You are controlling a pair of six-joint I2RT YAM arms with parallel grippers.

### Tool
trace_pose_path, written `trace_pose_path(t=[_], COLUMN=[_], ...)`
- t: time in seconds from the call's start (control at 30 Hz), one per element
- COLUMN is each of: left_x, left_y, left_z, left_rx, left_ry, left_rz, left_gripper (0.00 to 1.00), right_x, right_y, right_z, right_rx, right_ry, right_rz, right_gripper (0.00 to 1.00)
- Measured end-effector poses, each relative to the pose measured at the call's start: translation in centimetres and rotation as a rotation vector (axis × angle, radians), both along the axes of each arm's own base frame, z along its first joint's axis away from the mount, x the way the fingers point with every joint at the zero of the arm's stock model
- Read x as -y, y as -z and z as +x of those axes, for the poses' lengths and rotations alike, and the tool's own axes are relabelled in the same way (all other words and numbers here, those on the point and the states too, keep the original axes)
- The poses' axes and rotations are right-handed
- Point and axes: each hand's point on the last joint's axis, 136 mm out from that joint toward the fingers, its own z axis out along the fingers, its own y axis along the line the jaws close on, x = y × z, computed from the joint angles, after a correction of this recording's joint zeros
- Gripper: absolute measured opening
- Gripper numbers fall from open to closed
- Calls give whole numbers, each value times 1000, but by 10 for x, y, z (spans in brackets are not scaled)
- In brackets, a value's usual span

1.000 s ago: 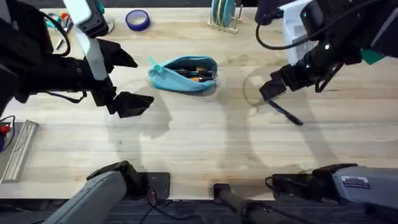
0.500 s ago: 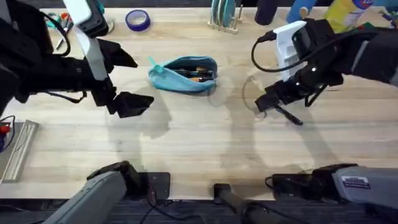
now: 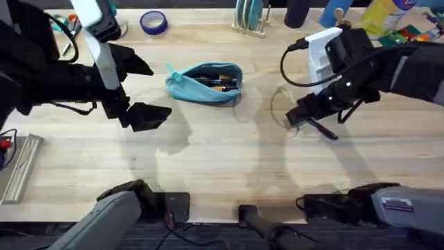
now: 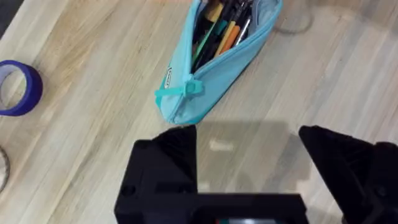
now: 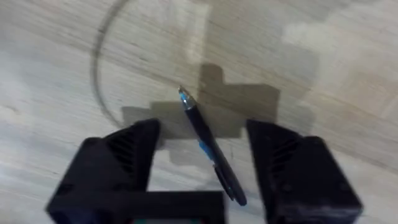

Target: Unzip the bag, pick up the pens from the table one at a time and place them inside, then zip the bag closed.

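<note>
Right hand lower over table

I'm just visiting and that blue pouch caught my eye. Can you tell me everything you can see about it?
The soft turquoise fabric pencil pouch lies on its side on the light wooden table, between the two arms and touched by neither. Its zipper is open along the top, showing pens inside: dark ones, plus orange and green. A turquoise pull tab sticks out at one narrow end, near a small label on the side. The cloth looks slack, bulging where the pens sit.
</note>
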Motion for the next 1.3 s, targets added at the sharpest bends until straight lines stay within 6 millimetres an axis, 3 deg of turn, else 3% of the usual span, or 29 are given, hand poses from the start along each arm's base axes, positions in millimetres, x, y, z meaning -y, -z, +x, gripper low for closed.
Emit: trace_pose_path(t=[0.4, 0.53, 1.07, 1.3], left_x=[0, 0, 0, 0], left_y=[0, 0, 0, 0], left_z=[0, 0, 0, 0], left_rx=[0, 0, 0, 0], left_ry=[0, 0, 0, 0], left_rz=[0, 0, 0, 0], left_gripper=[994, 994, 993, 993], right_x=[-1, 0, -1, -5], right_y=[-1, -1, -3, -24], right_z=[6, 9, 13, 33], right_rx=[27, 41, 53, 100], right_ry=[-1, 2, 2, 2], right_rz=[6, 3, 6, 15], right_gripper=[205, 48, 31, 31])
